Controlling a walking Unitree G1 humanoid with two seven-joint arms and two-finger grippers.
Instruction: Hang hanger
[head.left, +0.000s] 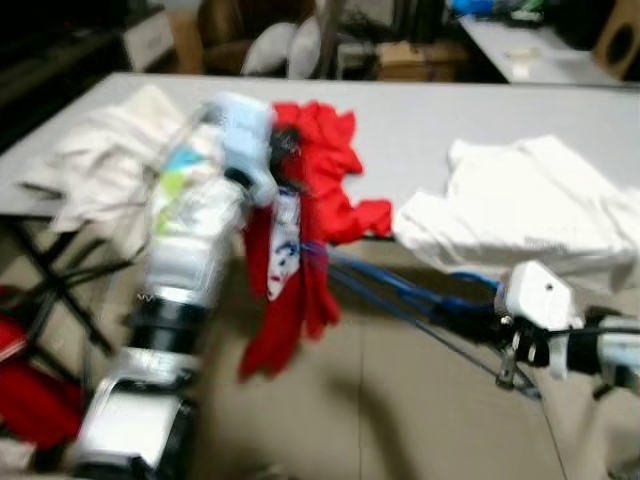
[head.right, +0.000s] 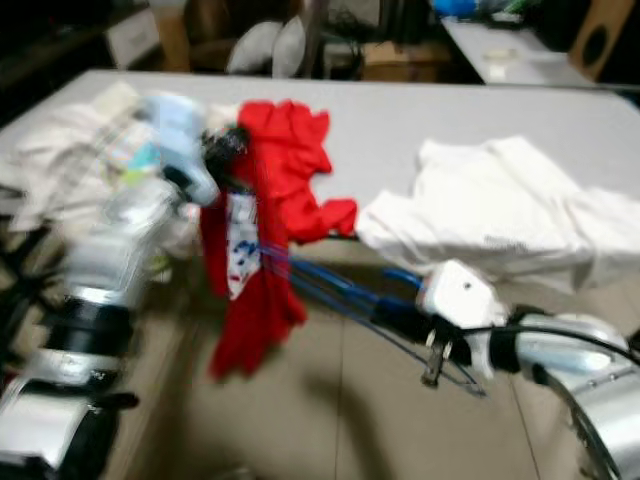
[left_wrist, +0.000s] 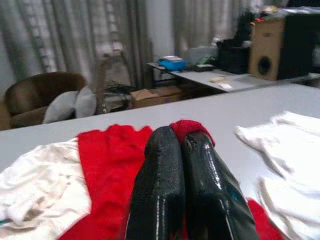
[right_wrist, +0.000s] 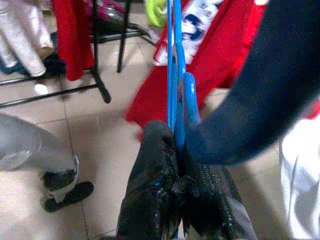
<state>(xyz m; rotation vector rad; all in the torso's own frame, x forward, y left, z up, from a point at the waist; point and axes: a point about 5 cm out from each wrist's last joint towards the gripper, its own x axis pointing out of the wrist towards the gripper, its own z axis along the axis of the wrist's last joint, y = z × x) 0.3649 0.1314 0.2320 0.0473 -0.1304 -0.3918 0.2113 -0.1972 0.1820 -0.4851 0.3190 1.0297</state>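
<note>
A red shirt (head.left: 300, 230) with a white printed patch drapes from the grey table (head.left: 430, 115) over its front edge toward the floor. My left gripper (head.left: 283, 150) is shut on the shirt's upper part at the table edge; in the left wrist view its black fingers (left_wrist: 170, 185) press together over red cloth (left_wrist: 107, 165). A blue hanger (head.left: 400, 290) runs from in front of the shirt's printed patch to my right gripper (head.left: 470, 312), which is shut on its hook end. The right wrist view shows the blue hanger (right_wrist: 175, 85) clamped between the black fingers (right_wrist: 155, 195).
A white garment (head.left: 530, 210) lies on the table at the right, and a pale one (head.left: 110, 150) at the left. Black folding table legs (head.left: 60, 280) stand at the left. The floor is tiled (head.left: 380, 400). A chair, boxes and another table stand behind.
</note>
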